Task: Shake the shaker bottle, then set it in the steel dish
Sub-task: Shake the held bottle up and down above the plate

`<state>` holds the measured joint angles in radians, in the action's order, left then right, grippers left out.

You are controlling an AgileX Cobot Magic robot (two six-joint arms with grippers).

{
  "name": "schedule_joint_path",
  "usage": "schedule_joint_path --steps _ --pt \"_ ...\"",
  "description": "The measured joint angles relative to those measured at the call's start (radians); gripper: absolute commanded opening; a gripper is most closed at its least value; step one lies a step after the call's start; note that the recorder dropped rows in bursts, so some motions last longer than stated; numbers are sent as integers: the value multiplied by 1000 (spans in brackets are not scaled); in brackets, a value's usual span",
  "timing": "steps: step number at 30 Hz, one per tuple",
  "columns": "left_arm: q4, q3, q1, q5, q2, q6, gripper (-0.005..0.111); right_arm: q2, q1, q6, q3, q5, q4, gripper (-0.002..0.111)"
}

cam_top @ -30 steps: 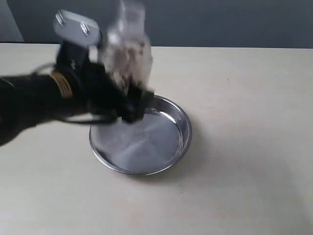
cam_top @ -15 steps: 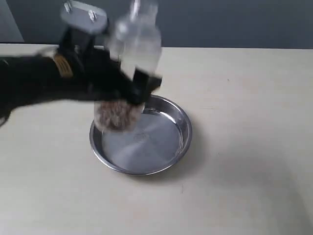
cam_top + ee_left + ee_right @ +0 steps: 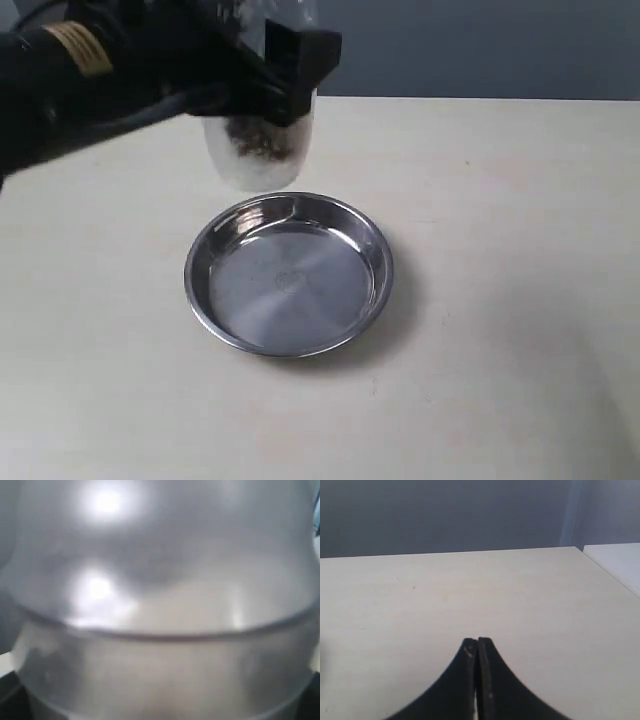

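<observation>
The frosted shaker bottle [image 3: 262, 150] hangs in the air behind the far rim of the steel dish [image 3: 288, 275], brownish granules showing in its lower part. My left gripper [image 3: 285, 75] is shut on the bottle from the left, and the bottle's top is cut off by the frame's upper edge. In the left wrist view the shaker bottle [image 3: 160, 600] fills the whole picture as a blurred grey body, hiding all but the dark fingertips at the two lower corners. My right gripper [image 3: 477, 641] is shut with nothing in it, above bare table, and it does not show in the exterior view.
The steel dish sits on a pale beige table [image 3: 500, 300] with a dark wall behind it. A white surface [image 3: 620, 560] borders the table at one corner in the right wrist view.
My left arm has swung upward with the bottle, from low over the dish to high behind its far rim. The granules have shifted inside the bottle. The dish has not moved.
</observation>
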<state>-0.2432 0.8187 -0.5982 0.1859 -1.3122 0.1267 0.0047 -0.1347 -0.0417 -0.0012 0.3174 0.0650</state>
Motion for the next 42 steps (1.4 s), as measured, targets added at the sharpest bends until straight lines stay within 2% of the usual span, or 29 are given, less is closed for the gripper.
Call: schedule_joint_path --steps 1,3,5,6,8,9,10,11,13,14,15,16,17,19,21,22,25,28,29,32,34,35,37,39,42 --pt "-8 -15 0 8 -30 0 0 0 0 0 0 0 0 -1" --pt "-24 -39 2 -96 -93 0 0 0 0 0 0 0 0 -1" --pt "-19 -21 0 -191 -85 11 0 0 0 0 0 0 0 -1" --pt "-7 4 0 -197 -52 18 0 0 0 0 0 0 0 -1" --pt "-5 46 0 -97 18 28 0 0 0 0 0 0 0 -1" --pt "-13 20 0 -29 -17 30 0 0 0 0 0 0 0 -1" --pt "-24 2 0 -32 -55 30 0 0 0 0 0 0 0 -1" --pt "-39 -15 2 -144 -115 30 0 0 0 0 0 0 0 -1" --pt "-19 25 0 -225 -62 39 0 0 0 0 0 0 0 -1" --pt "-19 46 0 -186 -24 39 0 0 0 0 0 0 0 -1" --pt "-19 58 0 -81 7 39 0 0 0 0 0 0 0 -1" --pt "-24 26 0 -12 -20 31 0 0 0 0 0 0 0 -1" --pt "-29 5 1 -19 -63 26 0 0 0 0 0 0 0 -1" --pt "-26 -14 1 -186 -114 25 0 0 0 0 0 0 0 -1" --pt "-7 37 0 -152 -20 32 0 0 0 0 0 0 0 -1" --pt "-11 41 0 -71 5 34 0 0 0 0 0 0 0 -1" --pt "-21 -12 2 -39 -68 34 0 0 0 0 0 0 0 -1" --pt "-27 -29 2 -228 -110 34 0 0 0 0 0 0 0 -1" --pt "-20 -18 0 -238 -83 36 0 0 0 0 0 0 0 -1" --pt "-22 27 0 -133 13 38 0 0 0 0 0 0 0 -1" --pt "-30 0 0 -49 -6 28 0 0 0 0 0 0 0 -1" --pt "-37 -33 0 -67 -52 19 0 0 0 0 0 0 0 -1" --pt "-38 -49 2 -186 -100 16 0 0 0 0 0 0 0 -1" --pt "0 -17 0 -233 -53 20 0 0 0 0 0 0 0 -1" --pt "9 50 0 -125 37 21 0 0 0 0 0 0 0 -1"
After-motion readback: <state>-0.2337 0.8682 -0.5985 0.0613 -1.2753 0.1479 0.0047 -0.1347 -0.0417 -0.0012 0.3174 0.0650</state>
